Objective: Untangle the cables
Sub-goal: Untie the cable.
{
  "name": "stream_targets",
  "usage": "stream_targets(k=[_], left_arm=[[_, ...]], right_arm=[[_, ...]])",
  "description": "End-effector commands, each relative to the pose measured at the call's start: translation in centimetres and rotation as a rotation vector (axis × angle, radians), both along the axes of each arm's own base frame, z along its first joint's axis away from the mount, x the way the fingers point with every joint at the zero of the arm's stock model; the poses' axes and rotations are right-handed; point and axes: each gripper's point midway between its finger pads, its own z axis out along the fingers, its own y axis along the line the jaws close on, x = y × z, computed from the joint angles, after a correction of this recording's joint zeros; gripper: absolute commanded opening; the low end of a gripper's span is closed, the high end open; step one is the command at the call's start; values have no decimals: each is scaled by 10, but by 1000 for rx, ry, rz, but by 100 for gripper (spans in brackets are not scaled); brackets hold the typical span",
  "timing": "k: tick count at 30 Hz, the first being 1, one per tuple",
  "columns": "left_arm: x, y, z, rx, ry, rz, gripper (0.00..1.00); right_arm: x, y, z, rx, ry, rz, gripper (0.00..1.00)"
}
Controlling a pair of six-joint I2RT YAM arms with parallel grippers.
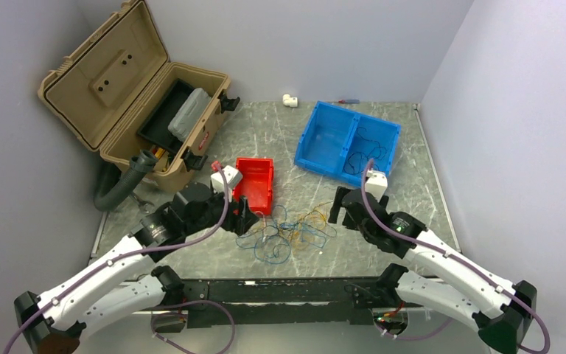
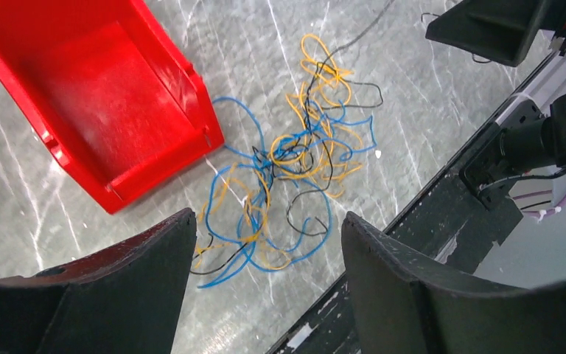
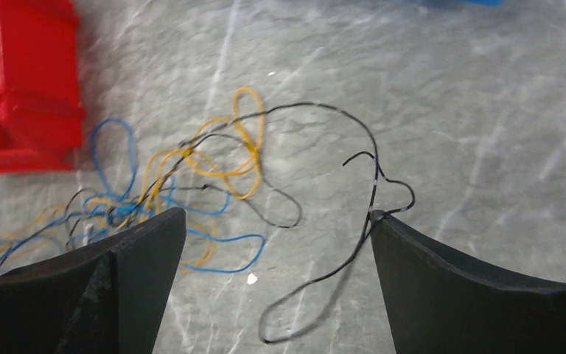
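The cables point(image 1: 291, 232) lie as a loose tangle of blue, yellow-orange and black strands on the table between the arms. My left gripper point(image 1: 247, 221) hovers at the tangle's left edge. In the left wrist view it point(image 2: 269, 217) stands open and empty, with the cables point(image 2: 295, 169) just beyond its tips. My right gripper point(image 1: 337, 209) is at the tangle's right side and stands open point(image 3: 276, 215). A black cable point(image 3: 354, 184) trails from the tangle point(image 3: 191, 177), touches the tip of the right finger point(image 3: 413, 258) and loops on the table between the fingers.
A red bin point(image 1: 254, 184) sits just behind the tangle. Behind the right gripper is a blue two-part bin point(image 1: 324, 140) holding a dark wire. An open tan toolbox point(image 1: 140, 96) and a black hose point(image 1: 121, 184) stand far left. A black rail point(image 1: 280, 284) runs along the near edge.
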Motion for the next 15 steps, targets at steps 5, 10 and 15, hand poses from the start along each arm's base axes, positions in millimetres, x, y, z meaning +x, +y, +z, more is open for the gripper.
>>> stream_targets(k=[5, 10, 15], left_arm=[[22, -36, 25, -28, -71, -66, 76], [28, -62, 15, -7, -66, -103, 81], [29, -82, 3, 13, -77, -148, 84]], right_arm=[[5, -76, 31, -43, -137, -469, 100], [-16, -110, 57, -7, -166, -631, 100], [-20, -115, 85, 53, -257, -537, 100]])
